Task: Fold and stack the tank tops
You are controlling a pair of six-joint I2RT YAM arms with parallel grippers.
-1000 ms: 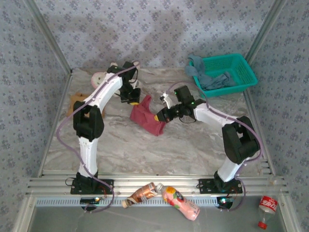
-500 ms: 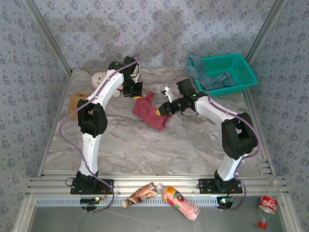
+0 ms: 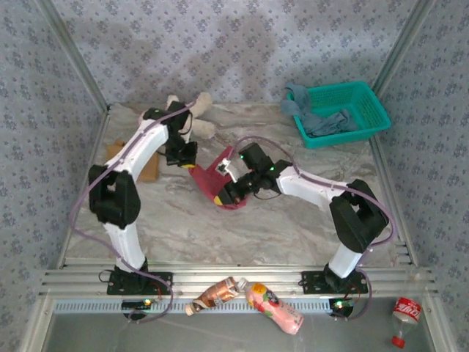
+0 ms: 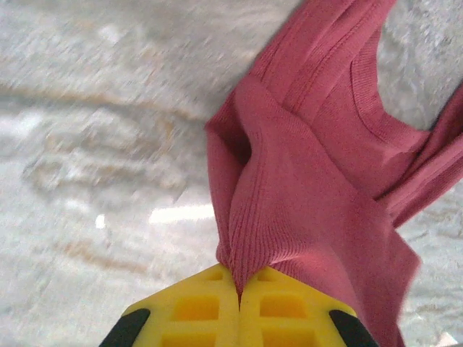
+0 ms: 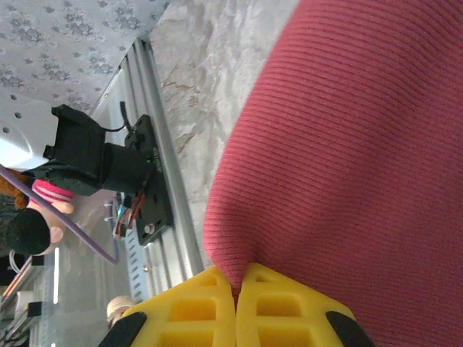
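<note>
Two grippers, both clamped on dark red tank top [image 3: 210, 178], which spans btwn them near centre of marble table [image 3: 256, 235]. L gripper [image 4: 239, 289] pinches a bunched, folded edge; R gripper [image 5: 235, 285] pinches the ribbed edge opp. Dusty blue top [image 3: 327, 122] lies in teal basket [image 3: 366, 88], far right, part draped over rim. Tan-brown top [image 3: 113, 151] at far left, beside L arm

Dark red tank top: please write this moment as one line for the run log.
left gripper: shut on dark red tank top | right gripper: shut on same top | blue tank top: in teal basket
</note>
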